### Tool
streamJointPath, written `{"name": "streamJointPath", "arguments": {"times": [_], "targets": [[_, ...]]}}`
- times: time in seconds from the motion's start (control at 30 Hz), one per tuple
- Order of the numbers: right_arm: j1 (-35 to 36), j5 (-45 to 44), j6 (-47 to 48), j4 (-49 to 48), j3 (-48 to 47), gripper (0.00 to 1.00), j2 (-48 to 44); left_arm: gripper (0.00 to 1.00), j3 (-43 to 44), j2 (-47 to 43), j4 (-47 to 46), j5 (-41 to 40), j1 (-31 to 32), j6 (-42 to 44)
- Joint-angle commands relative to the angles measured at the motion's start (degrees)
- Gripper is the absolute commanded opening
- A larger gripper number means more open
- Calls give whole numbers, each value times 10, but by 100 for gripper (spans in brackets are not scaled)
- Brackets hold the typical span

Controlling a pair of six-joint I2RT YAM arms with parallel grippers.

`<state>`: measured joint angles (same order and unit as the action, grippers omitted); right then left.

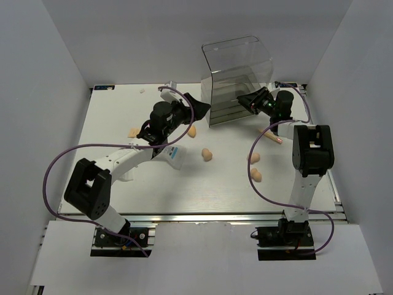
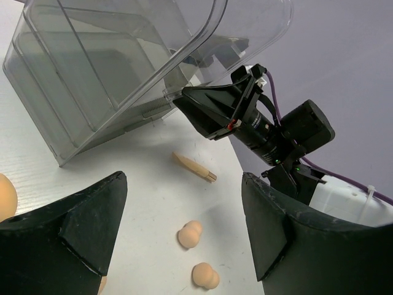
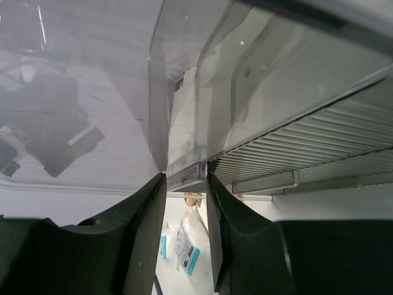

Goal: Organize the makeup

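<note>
top, left pincer (image 1: 195,104): my fingers are spread with nothing in them, just beside the left front corner of the clear drawer box (image 1: 236,67).
top, right pincer (image 1: 247,99): it's up against the box's front right side. I can't read the grip from this view.
top, sponges: four lie loose on the tabletop (image 1: 123,184). One (image 1: 192,131) is near my left pincer and one (image 1: 207,154) sits mid-table. The other two (image 1: 254,158) (image 1: 256,176) are close together by my right arm.
top, stick (image 1: 274,138): it lies flat on the right, near the sponge pair.
top, packet (image 1: 175,155): white-blue, partly under my left arm.
left wrist, left pincer (image 2: 184,178): released and wide apart, with the tabletop showing in the gap.
left wrist, box (image 2: 123,67): beyond my fingers. The right pincer (image 2: 184,104) has its tips on the box's lower edge.
left wrist, stick (image 2: 193,167): it's on the tabletop below that edge, apart from the box.
left wrist, sponges: two (image 2: 190,234) (image 2: 204,276) lie between my fingers' lines, and one more (image 2: 5,196) is cut off at the left.
right wrist, right pincer (image 3: 184,178): closing on the box's clear plastic lip, one finger on each side.
right wrist, packet (image 3: 184,246): visible on the tabletop through the gap below the lip.
</note>
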<state>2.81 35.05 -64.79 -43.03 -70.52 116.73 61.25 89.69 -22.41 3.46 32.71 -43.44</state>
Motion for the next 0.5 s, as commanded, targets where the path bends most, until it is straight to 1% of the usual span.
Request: {"name": "streamJointPath", "arguments": {"times": [0.0, 0.17, 0.23, 0.27, 0.33, 0.37, 0.43, 0.47], "targets": [[1, -10, -9, -41, -25, 38, 5, 84, 18, -11, -1, 3, 2, 5], [1, -17, -9, -33, -27, 36, 13, 84, 18, -7, -4, 4, 1, 1], [1, -25, -10, -33, -25, 31, 17, 84, 22, -3, -4, 6, 2, 1], [1, -26, -11, -36, -24, 26, 18, 84, 25, -2, -3, 7, 2, 1], [1, -30, -18, -43, -23, 21, 23, 84, 27, 0, -3, 7, 2, 2], [1, -30, -19, -47, -22, 16, 23, 84, 29, 1, -3, 7, 4, 2], [1, -27, -20, -57, -19, 10, 20, 84, 31, 2, -3, 7, 6, 3], [1, -25, -21, -61, -16, 4, 18, 84, 31, 3, -4, 6, 7, 3]]}}
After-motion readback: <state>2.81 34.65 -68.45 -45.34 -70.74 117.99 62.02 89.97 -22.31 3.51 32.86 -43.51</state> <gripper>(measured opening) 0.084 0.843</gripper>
